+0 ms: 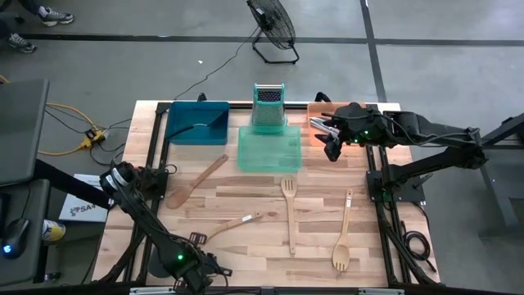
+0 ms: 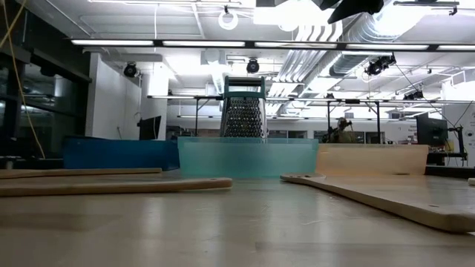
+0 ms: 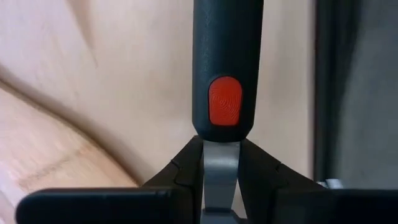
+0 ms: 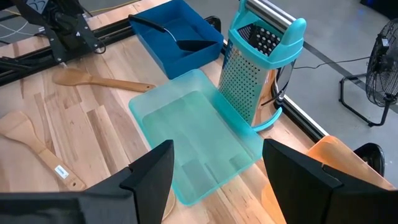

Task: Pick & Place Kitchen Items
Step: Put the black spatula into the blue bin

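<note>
Pale wooden utensils lie flat on the table: a spoon [image 1: 195,182], a spatula [image 1: 237,222], a slotted spatula [image 1: 289,215] and a slotted spoon [image 1: 343,242]. A black spatula [image 1: 205,124] rests in the blue tray [image 1: 176,131]. Silver cutlery [image 1: 321,125] lies in the orange tray [image 1: 315,109]. My left gripper [image 1: 201,269] is at the table's near edge, shut on a black-handled utensil [image 3: 225,56] with a red pad. My right gripper [image 1: 332,146] hovers open between the orange and green trays, holding nothing. My left gripper [image 3: 219,180] pinches the utensil's grey metal neck [image 3: 219,163] between its two fingers, just behind the black handle's red pad [image 3: 224,101]. The handle runs straight out ahead of the fingers, close above the wooden tabletop; whether it is lifted clear I cannot tell.
The green tray [image 1: 268,149] sits mid-table at the far side, with the upright metal grater [image 1: 268,105] behind it. The dark frame rail [image 3: 348,93] of the table's edge runs beside the left gripper. A fan [image 1: 273,29] stands on the floor beyond the table.
</note>
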Motion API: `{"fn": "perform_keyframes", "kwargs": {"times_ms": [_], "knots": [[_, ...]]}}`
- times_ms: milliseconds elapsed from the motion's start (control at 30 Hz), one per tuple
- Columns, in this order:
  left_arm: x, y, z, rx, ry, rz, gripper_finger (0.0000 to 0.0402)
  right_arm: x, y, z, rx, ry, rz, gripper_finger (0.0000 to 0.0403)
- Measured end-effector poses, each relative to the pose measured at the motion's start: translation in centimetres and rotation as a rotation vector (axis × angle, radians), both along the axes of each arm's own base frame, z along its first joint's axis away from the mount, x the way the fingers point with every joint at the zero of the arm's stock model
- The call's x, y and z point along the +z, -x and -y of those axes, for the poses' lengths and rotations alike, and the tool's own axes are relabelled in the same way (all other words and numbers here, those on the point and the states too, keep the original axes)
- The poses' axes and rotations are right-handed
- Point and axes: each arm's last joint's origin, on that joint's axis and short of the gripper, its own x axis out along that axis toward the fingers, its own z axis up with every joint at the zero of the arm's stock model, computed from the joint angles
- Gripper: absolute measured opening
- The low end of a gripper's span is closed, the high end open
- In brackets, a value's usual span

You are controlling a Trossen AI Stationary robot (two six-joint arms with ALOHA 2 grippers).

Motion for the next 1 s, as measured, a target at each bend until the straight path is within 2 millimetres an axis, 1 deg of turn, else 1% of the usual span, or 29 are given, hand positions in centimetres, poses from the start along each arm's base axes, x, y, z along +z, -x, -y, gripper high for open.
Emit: {"fn": "perform_keyframes", "kwargs": {"times_ms": [100, 233, 333, 433, 600, 800, 1000], "knots": [[1.3, -0.3, 0.3, 0.001, 0.0, 0.004, 0.0066, 0.0, 0.0, 0.0, 0.001, 0.001, 0.0, 0.0238], [3.4, -0.6, 0.4, -0.001, -0.052, 0.041, 0.0066, 0.0, 0.0, 0.0, 0.001, 0.001, 0.0, 0.0238], [5.0, -0.8, 0.2, -0.003, -0.124, 0.099, 0.0066, 0.0, 0.0, 0.0, 0.001, 0.001, 0.0, 0.0238], [6.2, -1.2, -0.4, 0.02, -0.219, 0.165, 0.0066, 0.0, 0.0, 0.0, 0.001, 0.001, 0.0, 0.0238], [7.2, -2.3, -2.4, 0.088, -0.387, 0.231, 0.0066, 0.0, 0.0, 0.0, 0.001, 0.001, 0.0, 0.0238], [7.4, -4.2, -5.4, 0.137, -0.537, 0.251, 0.0066, 0.0, 0.0, 0.0, 0.0, 0.001, 0.0, 0.0238], [7.6, -6.1, -9.3, 0.21, -0.691, 0.226, 0.0066, 0.0, 0.0, 0.0, 0.002, 0.002, 0.0, 0.0238]]}}
